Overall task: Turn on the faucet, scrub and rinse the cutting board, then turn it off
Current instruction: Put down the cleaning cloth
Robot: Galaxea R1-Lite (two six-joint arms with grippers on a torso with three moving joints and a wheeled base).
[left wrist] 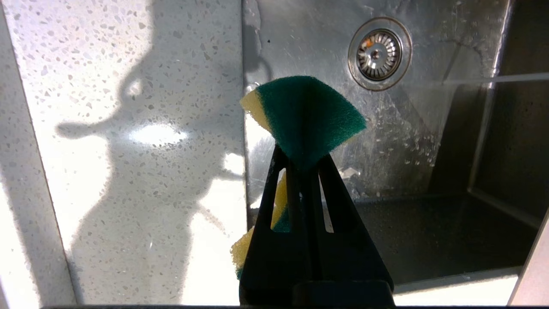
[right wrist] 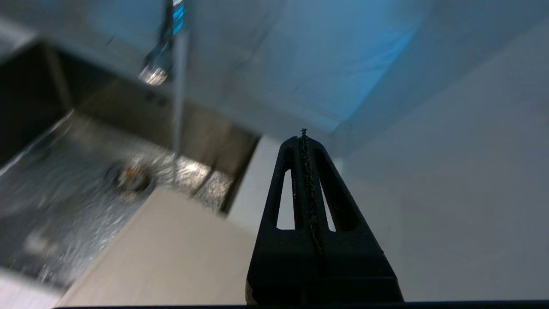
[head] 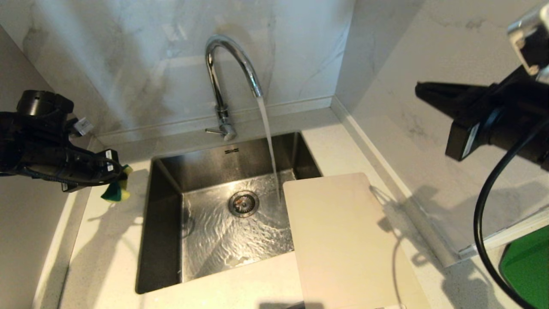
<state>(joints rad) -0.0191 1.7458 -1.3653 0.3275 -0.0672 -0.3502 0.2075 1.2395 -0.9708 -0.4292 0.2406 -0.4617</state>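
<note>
Speckled countertop — cutting board overhanging the sink.

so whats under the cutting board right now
The cutting board lies flat, with one end overhanging the sink and the rest on the countertop. Running water from the faucet lands just beside its edge. Whatever sits directly beneath the board is covered.

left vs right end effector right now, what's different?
The left end effector is shut on the green-and-yellow sponge; the right end effector is shut on nothing. The left hangs over the counter beside the sink; the right is raised near the wall, above the cutting board. Both are black, and neither touches the board.
</note>
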